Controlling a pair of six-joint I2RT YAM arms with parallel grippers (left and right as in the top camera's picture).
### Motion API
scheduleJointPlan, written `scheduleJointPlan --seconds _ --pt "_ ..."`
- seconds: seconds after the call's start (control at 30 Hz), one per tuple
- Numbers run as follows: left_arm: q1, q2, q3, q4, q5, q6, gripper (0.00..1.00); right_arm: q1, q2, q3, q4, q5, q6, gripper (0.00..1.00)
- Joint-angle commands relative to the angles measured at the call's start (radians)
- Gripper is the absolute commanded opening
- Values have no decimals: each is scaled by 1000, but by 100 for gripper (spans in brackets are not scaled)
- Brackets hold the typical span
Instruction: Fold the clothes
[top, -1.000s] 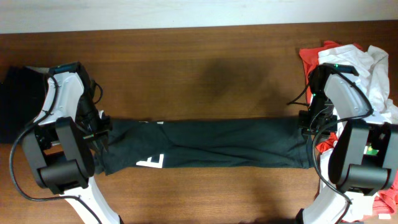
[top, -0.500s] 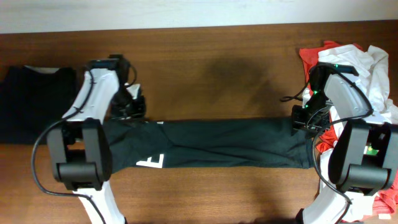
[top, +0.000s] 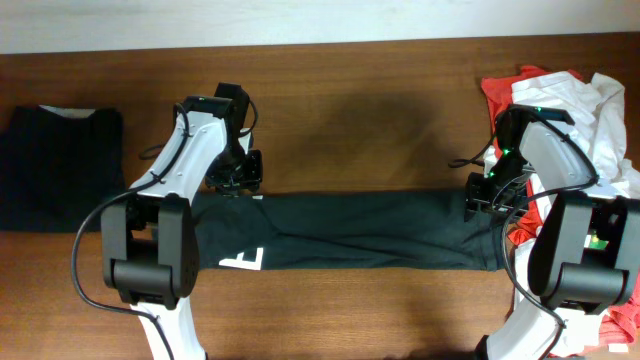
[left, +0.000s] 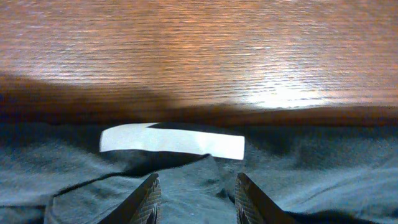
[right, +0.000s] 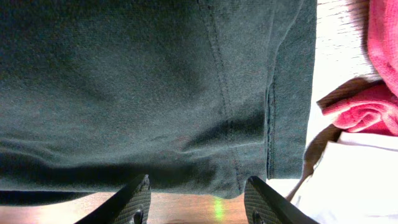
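My left claw (left: 200, 198) and right claw (right: 199, 198) hover spread apart over the far edge and the right end of the black T-shirt (top: 370, 235), probably lined up to pinch both ends evenly.

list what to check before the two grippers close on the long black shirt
1. Left gripper open: ok, jaws apart above the black shirt's far edge.
2. Right gripper open: ok, jaws apart over the shirt's right end.
3. Cloth between the jaws: not yet on either side.
4. Shirt flat: not ok, cloth ridges up by the left gripper.
5. Red and white shirts clear of the right gripper: not ok, they lie right beside it.
6. Folded black shirt clear: ok, apart at the far left.
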Motion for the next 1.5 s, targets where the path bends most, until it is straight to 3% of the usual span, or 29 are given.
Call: scheduleJointPlan --seconds 0.0,0.37,0.43,0.47,0.57,1.0,1.17,1.27,1.47 --pt "-6 -22 -8 3 -34 -30 39 -4 -10 -7 -4 -5 3 53" --pt "-6 -22 -97 96 -58 -51 38 -4 -10 -7 -4 -5 3 53" --pt "-9 -22 -97 103 -55 -51 25 -4 -10 -7 -3 -5 2 53" --pt "-14 -22 -97 106 -55 -52 11 -4 -10 -7 -3 -5 2 53" --pt "-37 -22 -97 111 -54 -51 0 -4 -10 -7 -3 -5 2 53" --pt "-74 -29 -90 105 54 24 0 -4 -10 -7 0 3 2 53" --pt "-74 -29 -90 97 -114 15 17 -4 -10 -7 1 3 2 53" --pt "-75 -28 -90 34 -145 -6 17 -4 -10 -7 1 3 2 54" --pt "-91 -28 -90 -52 -61 -14 13 -4 -10 -7 10 3 2 54"
